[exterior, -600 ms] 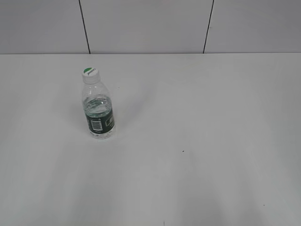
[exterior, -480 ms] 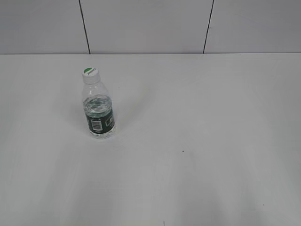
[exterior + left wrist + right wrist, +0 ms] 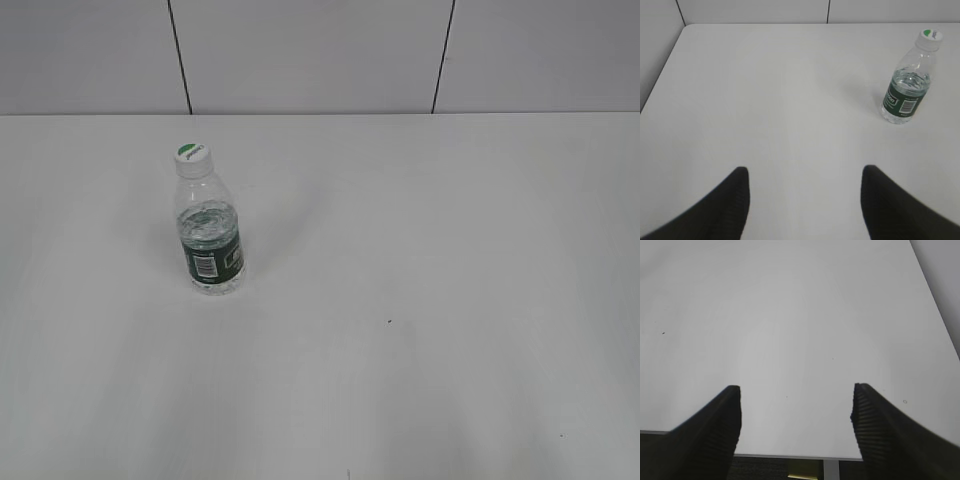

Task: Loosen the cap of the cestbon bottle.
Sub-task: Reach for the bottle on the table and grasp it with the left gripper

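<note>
Standing upright on the tabletop [image 3: 420, 300], the bottle [image 3: 905, 90] is ahead-right of the left claw [image 3: 805, 200], cap [image 3: 930, 36] on. Both claws, including the right claw [image 3: 796, 425], are spread apart and empty.

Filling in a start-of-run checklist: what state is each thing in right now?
cestbon bottle: upright on the table, partly filled, untouched.
cap: on the neck, nothing gripping it.
left gripper: jaws open, empty, short of the bottle.
right gripper: jaws open, empty, over bare table near its edge.
</note>
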You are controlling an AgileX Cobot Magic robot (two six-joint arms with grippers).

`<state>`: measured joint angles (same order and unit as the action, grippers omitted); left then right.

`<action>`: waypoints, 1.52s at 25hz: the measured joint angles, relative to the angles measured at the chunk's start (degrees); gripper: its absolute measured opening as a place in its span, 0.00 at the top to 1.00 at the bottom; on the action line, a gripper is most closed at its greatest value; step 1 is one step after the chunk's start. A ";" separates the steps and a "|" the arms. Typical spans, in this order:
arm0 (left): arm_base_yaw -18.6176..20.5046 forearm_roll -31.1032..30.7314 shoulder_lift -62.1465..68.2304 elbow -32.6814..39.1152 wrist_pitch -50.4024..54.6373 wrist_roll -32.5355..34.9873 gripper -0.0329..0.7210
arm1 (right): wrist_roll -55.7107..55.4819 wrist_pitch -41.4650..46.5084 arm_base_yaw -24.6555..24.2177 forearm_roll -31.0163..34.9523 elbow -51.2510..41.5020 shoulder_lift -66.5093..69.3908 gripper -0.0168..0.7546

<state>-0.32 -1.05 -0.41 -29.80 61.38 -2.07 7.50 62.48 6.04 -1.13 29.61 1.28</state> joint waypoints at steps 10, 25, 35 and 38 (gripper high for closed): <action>0.00 0.00 0.00 0.00 0.00 0.00 0.38 | 0.00 0.02 0.00 0.00 0.00 0.00 0.29; 0.00 -4.61 8.27 -1.48 -14.75 0.00 0.38 | 0.00 0.07 0.00 0.00 0.00 0.00 0.29; 0.00 -5.24 31.96 -1.56 -40.46 0.04 0.38 | 0.00 0.07 0.00 0.00 0.00 0.00 0.29; 0.00 -6.94 39.49 -1.56 -47.88 0.04 0.38 | 0.00 0.07 0.00 0.00 0.00 0.00 0.29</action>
<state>-0.32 -7.99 39.08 -31.36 13.49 -2.03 7.50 62.54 6.04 -1.13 29.61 1.28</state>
